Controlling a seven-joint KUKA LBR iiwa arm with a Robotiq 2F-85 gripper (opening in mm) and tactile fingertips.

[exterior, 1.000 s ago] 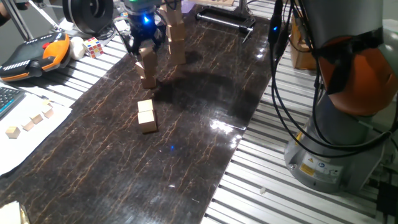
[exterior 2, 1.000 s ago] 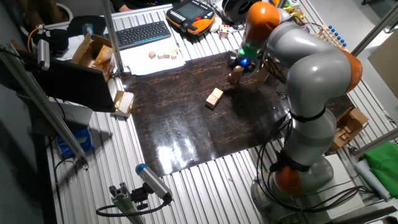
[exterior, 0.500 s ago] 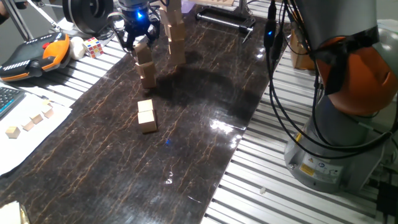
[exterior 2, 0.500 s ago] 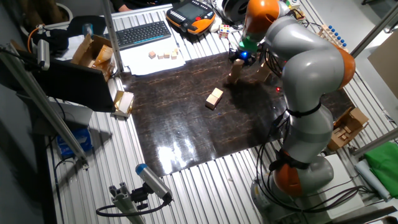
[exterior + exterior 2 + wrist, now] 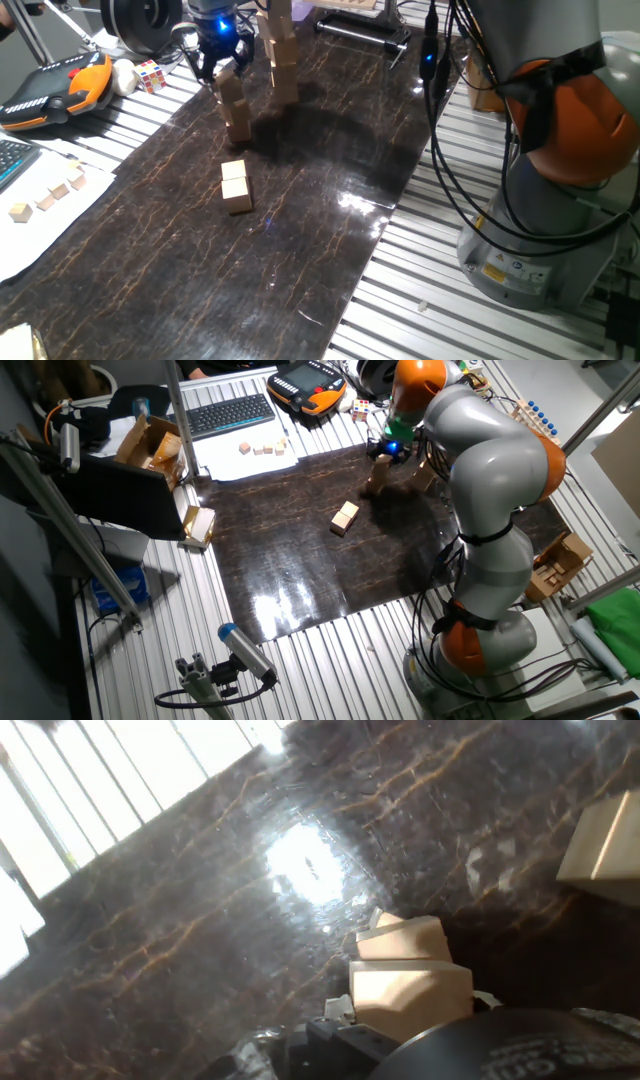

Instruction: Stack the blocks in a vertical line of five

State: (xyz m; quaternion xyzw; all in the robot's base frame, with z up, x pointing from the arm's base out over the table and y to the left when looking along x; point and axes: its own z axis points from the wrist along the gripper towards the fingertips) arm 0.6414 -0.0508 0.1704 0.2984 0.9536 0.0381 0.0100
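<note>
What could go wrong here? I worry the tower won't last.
The gripper sits right at the top of the leaning stack of blocks; a sideways nudge could topple it. A second tall stack stands close beside, so the arm might clip it. Two blocks remain on the mat, needing higher, shakier placements.

We are looking at a robotics laboratory or test workshop. A big grey and orange KUKA arm (image 5: 490, 510) is standing on a table of ribbed aluminium profiles (image 5: 470, 320), and a dark marble-patterned mat (image 5: 330, 550) is lying over it. An orange teach pendant (image 5: 50, 88), a keyboard (image 5: 230, 415) and black cables (image 5: 450, 150) are lying around. At the edges, cardboard boxes (image 5: 150, 445) and a Rubik's cube (image 5: 150, 74) are sitting as test props.
</note>
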